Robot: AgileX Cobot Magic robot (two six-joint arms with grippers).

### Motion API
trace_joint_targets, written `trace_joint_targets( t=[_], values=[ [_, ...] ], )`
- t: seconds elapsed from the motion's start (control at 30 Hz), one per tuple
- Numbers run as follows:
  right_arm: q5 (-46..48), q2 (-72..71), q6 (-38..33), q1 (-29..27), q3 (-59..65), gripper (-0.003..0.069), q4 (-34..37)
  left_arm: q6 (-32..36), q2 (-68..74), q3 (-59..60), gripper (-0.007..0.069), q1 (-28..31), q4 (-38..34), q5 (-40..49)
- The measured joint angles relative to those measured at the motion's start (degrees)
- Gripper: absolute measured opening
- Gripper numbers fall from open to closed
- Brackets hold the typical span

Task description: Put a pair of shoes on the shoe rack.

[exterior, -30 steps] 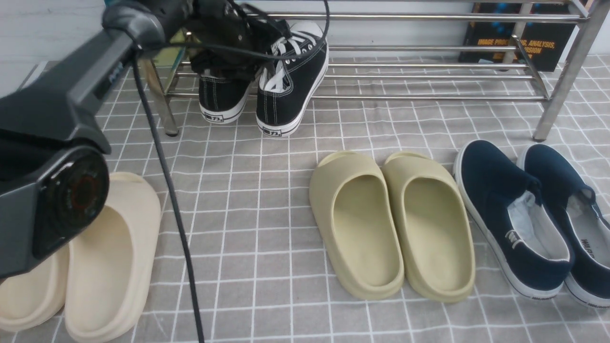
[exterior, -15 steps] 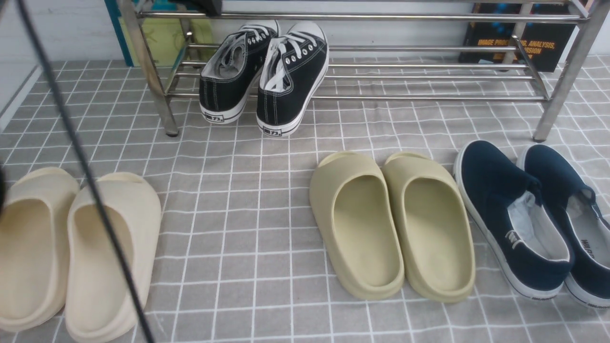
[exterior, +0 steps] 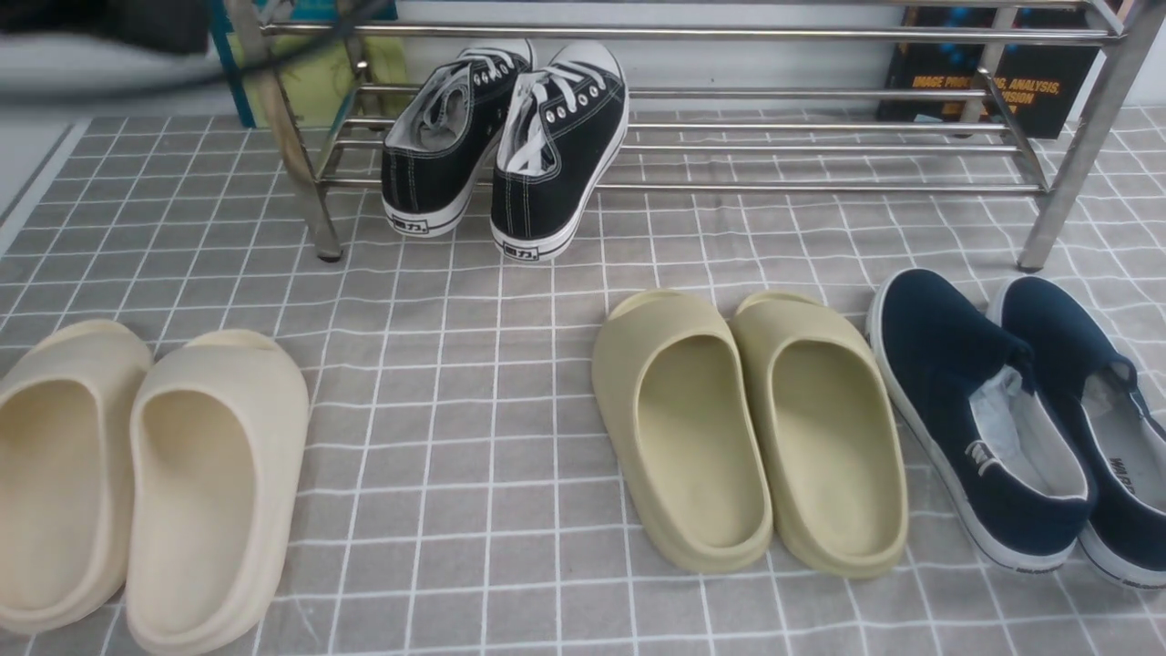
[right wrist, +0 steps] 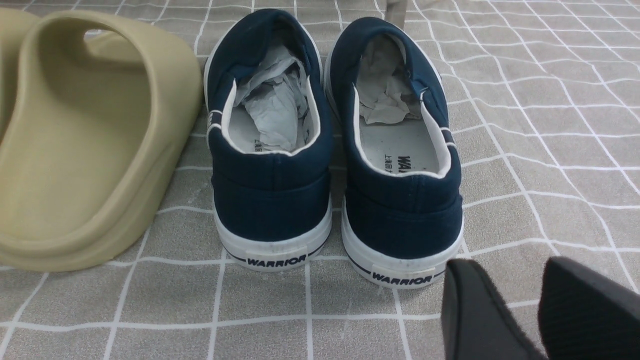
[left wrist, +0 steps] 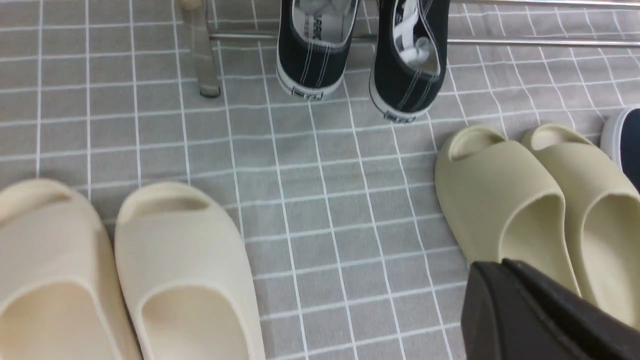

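Two black sneakers point(exterior: 506, 146) on rack point(exterior: 820, 146), heels overhanging; left pincer point(left wrist: 505, 300) closed, empty; right pincer point(right wrist: 537, 305) slightly apart, empty.

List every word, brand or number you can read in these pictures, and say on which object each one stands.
"WARRIOR": heel tab of each navy slip-on.
"WA...", cut off: insole of one navy slip-on.
"IMAGE PRO... ANALYSIS, ...SION", partly hidden: dark book behind the shoe rack.
Heel labels of the black sneakers: too small to read.
Small print on the navy insoles: unreadable.
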Motion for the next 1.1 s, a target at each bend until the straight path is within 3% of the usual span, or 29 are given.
trace_joint_targets(
  t=[0.17, 0.37, 0.67, 0.9, 1.0, 1.1],
  values=[
    [0.0, 0.0, 0.0, 0.0, 0.0, 0.0239, 0.0, -1.0, -11.3, 15.3, -0.0013, 0.0, -0.5, -6.4],
    [0.0, 0.0, 0.0, 0.0, 0.0, 0.0239, 0.0, -3.3, -21.1, 25.1, -0.0013, 0.0, -0.8, -6.9],
    [0.0, 0.0, 0.0, 0.0, 0.0, 0.0239, 0.0, -5.7, -25.7, 26.2, -0.0013, 0.0, -2.8, 4.2],
    [0.0, 0.0, 0.0, 0.0, 0.0, 0.0239, 0.0, -5.7, -25.6, 26.7, -0.0013, -1.8, 1.8, 6.8],
    [0.0, 0.0, 0.0, 0.0, 0.0, 0.0239, 0.0, -5.7, -27.6, 30.1, -0.0013, -2.4, 3.5, 2.2],
    [0.0, 0.0, 0.0, 0.0, 0.0, 0.0239, 0.0, -5.7, -34.8, 38.6, -0.0013, -2.5, 4.5, -9.6]
  ],
)
